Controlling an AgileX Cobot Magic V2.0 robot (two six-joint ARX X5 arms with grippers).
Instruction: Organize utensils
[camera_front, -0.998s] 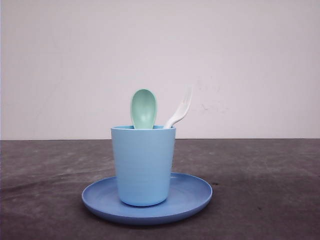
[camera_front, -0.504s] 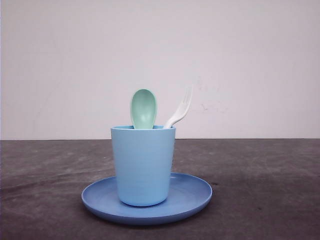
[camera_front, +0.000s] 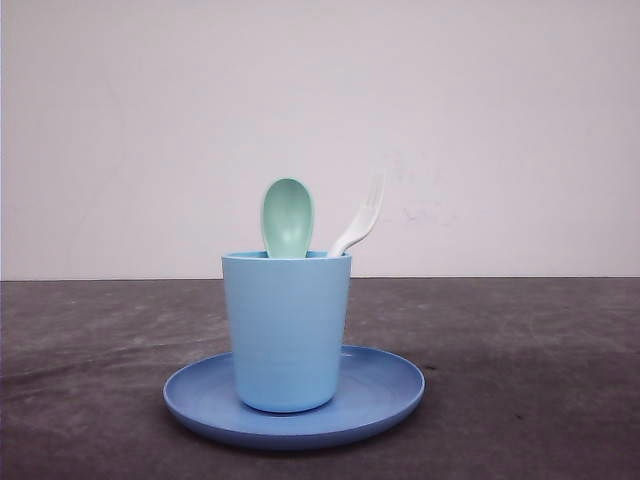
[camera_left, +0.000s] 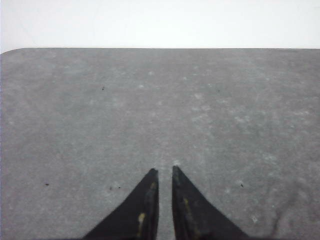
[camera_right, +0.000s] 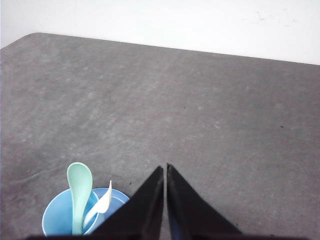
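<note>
Fingertips of my left gripper (camera_left: 164, 172) sit nearly together above bare grey tabletop (camera_left: 100, 110). Centre: pale mint-green plastic spoon (camera_front: 288, 216) upright in the light blue plastic cup (camera_front: 286, 330) — small white plastic fork (camera_front: 360, 224) leaning right — on the blue round plate (camera_front: 390, 385). My right gripper (camera_right: 165, 169) is closed, empty.

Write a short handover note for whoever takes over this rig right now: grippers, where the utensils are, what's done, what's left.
Left gripper: shut, empty, over bare table.
Right gripper: shut, empty, above and apart from the cup.
Spoon and fork: both standing in the cup, heads up; the fork leans right.
The cup sits on the plate.
Done: both utensils appear to be stowed in the cup.
Left: probably nothing beyond parking the arms.
</note>
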